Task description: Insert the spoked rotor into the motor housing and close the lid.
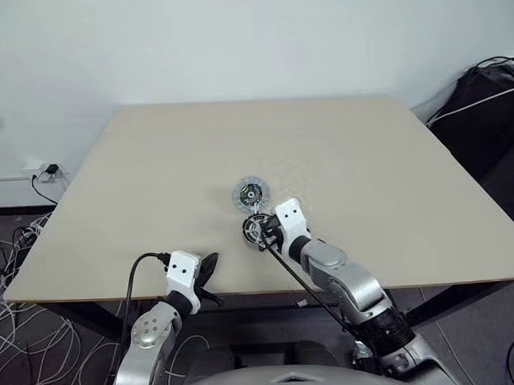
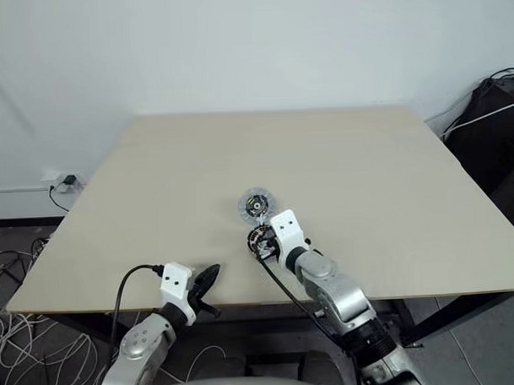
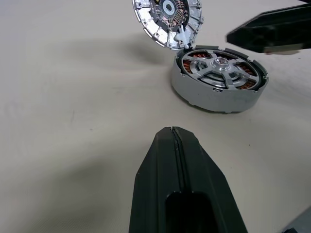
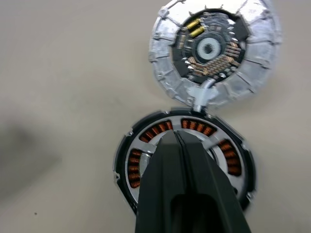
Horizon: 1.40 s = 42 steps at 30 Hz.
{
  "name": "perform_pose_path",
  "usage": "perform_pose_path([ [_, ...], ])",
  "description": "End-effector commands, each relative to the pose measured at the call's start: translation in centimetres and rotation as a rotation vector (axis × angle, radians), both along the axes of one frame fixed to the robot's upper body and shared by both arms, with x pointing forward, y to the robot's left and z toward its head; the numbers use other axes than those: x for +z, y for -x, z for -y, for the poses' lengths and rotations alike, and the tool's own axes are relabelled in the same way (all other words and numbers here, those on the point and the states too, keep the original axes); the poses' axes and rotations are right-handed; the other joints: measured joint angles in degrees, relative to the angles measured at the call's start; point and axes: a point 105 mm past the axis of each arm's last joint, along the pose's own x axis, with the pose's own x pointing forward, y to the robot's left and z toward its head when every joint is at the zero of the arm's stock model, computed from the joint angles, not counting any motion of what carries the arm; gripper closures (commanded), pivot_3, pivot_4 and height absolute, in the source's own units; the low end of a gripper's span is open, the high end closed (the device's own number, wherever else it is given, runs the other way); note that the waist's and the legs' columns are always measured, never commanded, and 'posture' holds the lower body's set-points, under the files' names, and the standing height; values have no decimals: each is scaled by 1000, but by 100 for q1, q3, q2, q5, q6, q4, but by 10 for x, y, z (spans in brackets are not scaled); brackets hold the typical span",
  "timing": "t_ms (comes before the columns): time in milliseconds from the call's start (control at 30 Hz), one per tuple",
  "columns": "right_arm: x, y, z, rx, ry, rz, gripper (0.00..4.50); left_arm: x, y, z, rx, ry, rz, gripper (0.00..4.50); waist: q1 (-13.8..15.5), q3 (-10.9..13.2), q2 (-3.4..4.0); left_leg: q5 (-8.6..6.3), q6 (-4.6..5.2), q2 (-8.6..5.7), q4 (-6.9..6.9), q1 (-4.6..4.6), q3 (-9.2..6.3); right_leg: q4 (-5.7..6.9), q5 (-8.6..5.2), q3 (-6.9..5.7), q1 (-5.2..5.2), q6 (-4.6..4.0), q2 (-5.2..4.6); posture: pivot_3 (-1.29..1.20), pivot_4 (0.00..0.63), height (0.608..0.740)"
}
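With the spoked rotor (image 3: 221,65) already seated in the motor housing (image 3: 214,94) mid-table (image 1: 155,179) | lid (image 4: 214,48) hinged open beyond it | my right end effector (image 4: 177,141) closed, empty, over the rotor, likely to press | left end effector (image 3: 177,145) closed, parked nearer the table's front edge.

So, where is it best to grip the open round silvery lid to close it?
Take the round silvery lid at its free rim, opposite the small hinge, coming from the side away from the grey round motor housing: it stands tilted open there, so that edge swings.
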Motion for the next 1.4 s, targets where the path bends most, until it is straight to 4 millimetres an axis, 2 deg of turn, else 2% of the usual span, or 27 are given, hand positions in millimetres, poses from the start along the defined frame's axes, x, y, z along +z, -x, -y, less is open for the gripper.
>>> perform_pose_path([
  [33,17,-14,-3,-15,-26,69,4436,14,-3,5,-17,8,65,4500,-1,0,0,0,-1,0,0,0,0,0,0,0,0,0,0,0,0,740],
  [133,16,-17,-4,-17,-27,70,4436,14,-2,5,-17,8,66,4500,-2,0,0,-1,-2,-2,0,0,0,0,0,0,0,0,1,0,0,740],
  [333,-15,-12,4,-31,39,-55,4436,14,-2,6,-18,10,69,4500,-11,0,0,0,-4,-5,0,1,0,0,0,1,1,0,0,0,0,740],
  [433,-16,-9,6,-33,31,-78,4436,14,-2,7,-18,9,72,4500,-13,-3,1,0,-6,-3,-1,8,-1,1,0,0,6,-1,2,0,0,740],
  [567,18,-8,-2,80,1,32,4436,14,-2,9,-24,7,82,4500,-4,-1,2,0,-5,-4,0,9,-1,2,0,1,7,0,-1,0,0,740],
  [667,40,-1,-5,251,80,132,4436,15,-3,11,-33,9,94,4500,-4,1,2,-2,-1,-5,2,7,0,1,0,1,6,0,-2,0,0,740],
  [733,48,1,-2,360,176,179,4436,15,-4,12,-39,9,96,4500,-3,1,0,-2,0,-5,2,6,0,0,0,1,5,0,-1,0,0,740],
  [833,50,5,2,473,278,194,3863,15,-5,12,-42,10,98,4500,8,0,-6,-4,4,-4,5,8,-2,1,0,-2,7,0,-1,0,0,740],
  [1000,41,9,9,613,447,180,2296,14,-6,13,-41,14,100,4500,29,3,-13,-4,5,-3,6,5,-2,0,0,-3,5,-1,-3,0,0,740],
  [1200,26,18,9,766,555,120,2296,13,-5,13,-31,19,98,4500,43,11,-29,-5,4,-4,12,4,-2,0,0,-3,7,-1,-6,0,0,740],
  [1400,10,20,6,833,601,65,2296,13,-4,12,-20,23,97,4500,76,13,-32,-5,3,-4,13,3,-2,0,0,-3,7,-2,-7,0,0,740],
])
